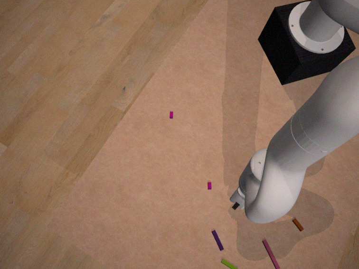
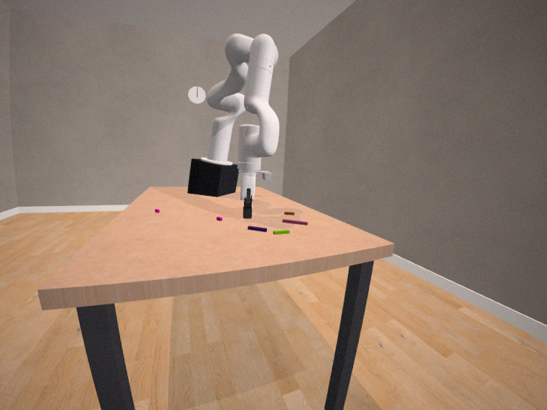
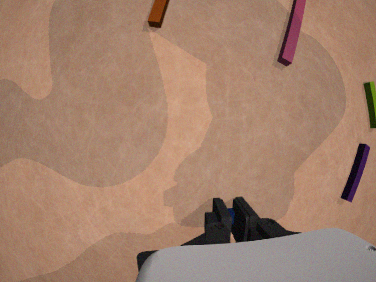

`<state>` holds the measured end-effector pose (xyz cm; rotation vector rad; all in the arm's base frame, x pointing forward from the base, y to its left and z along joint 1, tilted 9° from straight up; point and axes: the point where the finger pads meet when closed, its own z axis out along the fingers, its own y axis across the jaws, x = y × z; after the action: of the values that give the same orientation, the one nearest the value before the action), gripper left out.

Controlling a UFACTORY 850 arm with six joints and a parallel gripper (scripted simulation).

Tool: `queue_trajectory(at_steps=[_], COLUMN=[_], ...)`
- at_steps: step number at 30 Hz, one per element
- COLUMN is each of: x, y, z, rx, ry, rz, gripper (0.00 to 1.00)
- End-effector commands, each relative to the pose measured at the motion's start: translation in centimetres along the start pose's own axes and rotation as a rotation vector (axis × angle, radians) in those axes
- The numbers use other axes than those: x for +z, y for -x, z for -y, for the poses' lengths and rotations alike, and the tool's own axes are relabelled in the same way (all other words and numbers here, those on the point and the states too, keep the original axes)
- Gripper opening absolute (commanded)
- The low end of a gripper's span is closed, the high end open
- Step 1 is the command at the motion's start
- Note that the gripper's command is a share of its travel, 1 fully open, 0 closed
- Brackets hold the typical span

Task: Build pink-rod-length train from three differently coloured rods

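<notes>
My gripper (image 3: 226, 214) (image 2: 247, 207) (image 1: 235, 205) is shut on a small blue rod (image 3: 232, 212), of which only a sliver shows between the fingers; it is down on the table. The pink rod (image 1: 270, 253) (image 2: 294, 221) (image 3: 293, 28) lies flat ahead of it. An orange rod (image 1: 297, 224) (image 2: 289, 212) (image 3: 159, 5), a purple rod (image 1: 217, 239) (image 2: 257, 228) (image 3: 355, 172) and a lime rod (image 1: 229, 264) (image 2: 281, 231) (image 3: 370, 104) lie apart around it. Two magenta rods lie further off, one (image 1: 209, 185) (image 2: 219, 218) near the gripper, the other (image 1: 171, 114) (image 2: 157, 210) far away.
The arm's black base block (image 1: 299, 56) (image 2: 212, 178) stands at the back of the table. The table's curved front edge (image 2: 218, 277) is well beyond the rods.
</notes>
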<state>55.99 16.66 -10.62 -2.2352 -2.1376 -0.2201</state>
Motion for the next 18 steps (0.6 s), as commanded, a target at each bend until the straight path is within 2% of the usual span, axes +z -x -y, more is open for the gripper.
queue_trajectory(at_steps=[1, 10, 11, 13, 14, 16, 17, 18], x=[-0.07, -0.07, -0.07, -0.07, -0.07, -0.07, -0.07, -0.07], y=[-0.03, -0.03, -0.03, -0.03, -0.03, -0.03, -0.03, -0.03], z=[-0.1, -0.1, -0.1, -0.1, -0.1, -0.1, -0.1, -0.1], rx=[0.0, 0.0, 0.0, 0.0, 0.0, 0.0, 0.0, 0.0], ry=[0.002, 0.002, 0.002, 0.002, 0.002, 0.002, 0.002, 0.002], rz=[-0.001, -0.001, -0.001, -0.001, -0.001, -0.001, -0.001, -0.001], gripper=[0.04, 0.08, 0.12, 0.12, 0.16, 0.16, 0.2, 0.2])
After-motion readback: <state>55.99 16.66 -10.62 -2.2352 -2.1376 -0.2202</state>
